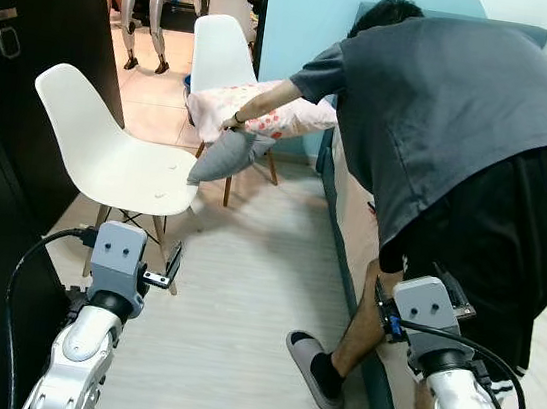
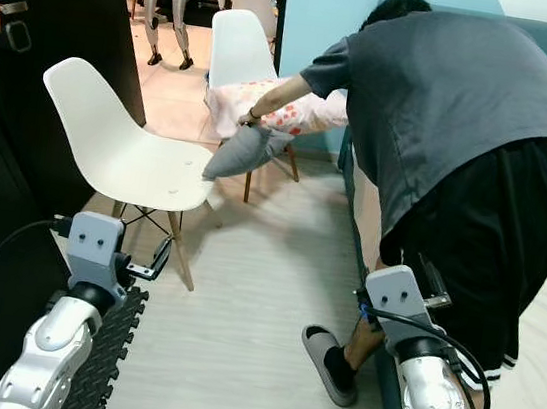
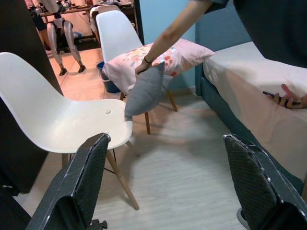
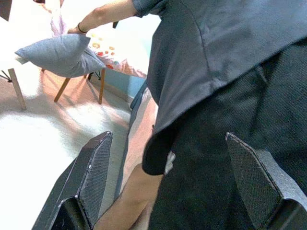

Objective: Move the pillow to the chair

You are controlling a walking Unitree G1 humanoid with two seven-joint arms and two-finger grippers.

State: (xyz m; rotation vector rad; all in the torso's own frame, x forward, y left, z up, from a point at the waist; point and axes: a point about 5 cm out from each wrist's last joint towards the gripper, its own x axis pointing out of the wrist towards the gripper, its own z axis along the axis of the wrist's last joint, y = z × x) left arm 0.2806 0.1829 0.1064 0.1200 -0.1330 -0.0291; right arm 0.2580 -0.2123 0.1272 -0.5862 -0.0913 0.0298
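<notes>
A person's hand held the grey square pillow well ahead of both wide-spread grippers, left gripper and right gripper, its top corner hidden.

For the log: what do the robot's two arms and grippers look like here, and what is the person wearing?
Both arms are silver with boxy grey wrist units and looping black cables. The left gripper and right gripper each have two long black fingers with finely textured, mesh-like pads. The person wears a dark grey short-sleeved T-shirt, black shorts, a dark wristband, a black sock and a grey slipper.
</notes>
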